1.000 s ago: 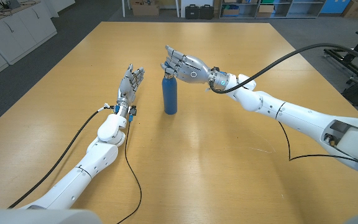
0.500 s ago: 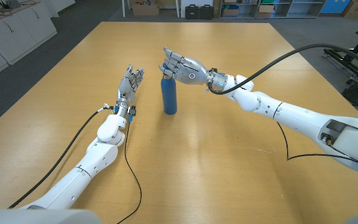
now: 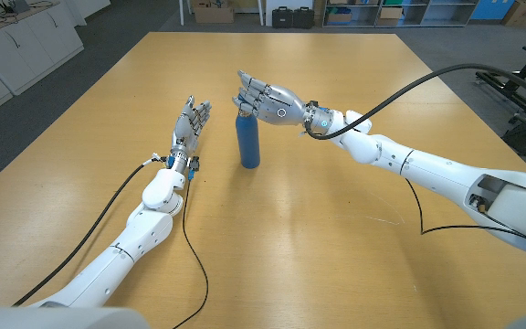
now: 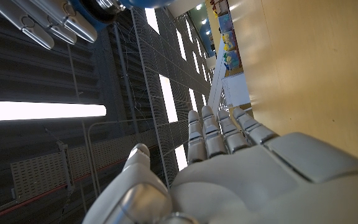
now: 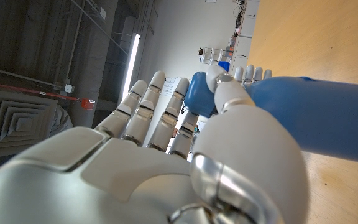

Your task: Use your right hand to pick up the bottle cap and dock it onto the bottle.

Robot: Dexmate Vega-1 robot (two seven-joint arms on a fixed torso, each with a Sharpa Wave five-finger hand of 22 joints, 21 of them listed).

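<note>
1. The bottle cap point(image 5: 199, 93), blue and rounded, sits at the top of the blue bottle point(image 3: 248, 142), pinched between the thumb and fingers of the right hand point(image 3: 265, 99); whether it is fully seated on the neck cannot be told.
2. The bottle stands upright near the middle of the wooden table point(image 3: 336, 219), well apart from every table edge, with bare tabletop on all sides of its base.
3. The right hand reaches in from the robot's right above the bottle's top, its fingers point(image 5: 143, 106) extended past the cap while the thumb point(image 5: 227, 93) presses against the cap's near side in the right wrist view.
4. The right arm point(image 3: 427, 169) stretches across the table's right half, a black cable point(image 3: 418, 87) arching above it toward the picture's right edge.
5. The left hand point(image 3: 191, 123) stands just to the left of the bottle, apart from it, fingers straight and together, pointing toward the far edge of the table, holding nothing.
6. In the left wrist view the left hand's fingers point(image 4: 219, 127) run alongside the tabletop, with the right hand's fingers showing at the upper edge.
7. Beyond the far table edge lie grey floor, white cabinets point(image 3: 21, 46) on the left, and boxes and cases point(image 3: 292, 15) along the back wall.
</note>
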